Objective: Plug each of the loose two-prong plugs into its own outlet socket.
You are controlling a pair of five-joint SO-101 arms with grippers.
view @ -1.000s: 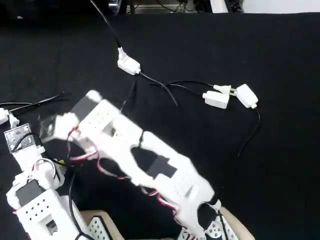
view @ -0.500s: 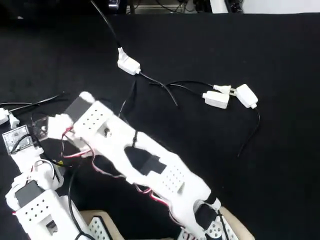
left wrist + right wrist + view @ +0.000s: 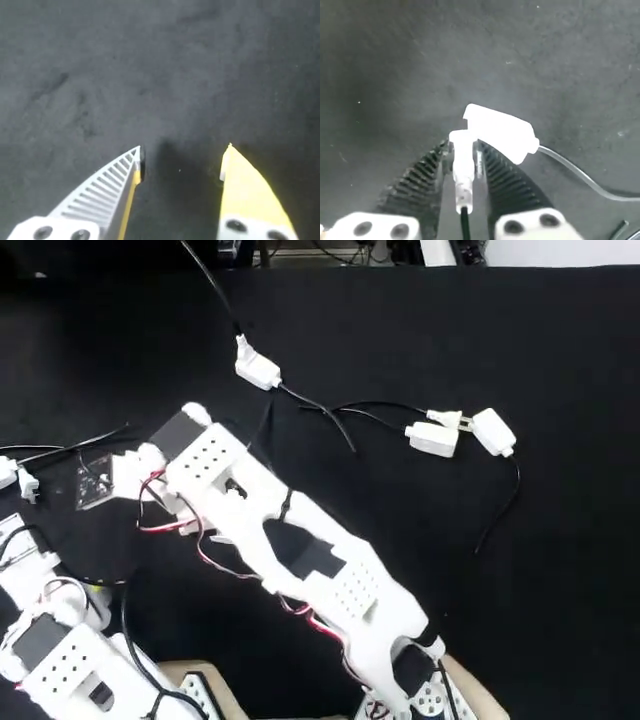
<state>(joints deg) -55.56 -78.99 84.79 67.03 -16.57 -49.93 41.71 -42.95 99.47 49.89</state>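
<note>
My right gripper (image 3: 464, 148) is shut on a small white plug (image 3: 461, 172) with a black cable. The plug's front end touches a white outlet socket (image 3: 502, 131), which lies on the black cloth and has a pale cable. I cannot tell whether the prongs are seated. In the high view this right gripper (image 3: 90, 483) is at the left of the table. My left gripper (image 3: 182, 160) hangs open over bare cloth with nothing between its fingers. Another white plug (image 3: 433, 438) lies beside a white socket (image 3: 493, 430) at the right, with prongs showing between them. A third white connector (image 3: 257, 368) lies farther back.
Black cables (image 3: 330, 412) run between the connectors across the middle of the table. Small white pieces (image 3: 10, 474) with thin wires lie at the left edge. The left arm's body (image 3: 60, 665) is at the front left corner.
The right arm has swung its gripper slightly farther back. The left arm has drawn back toward the front left corner.
</note>
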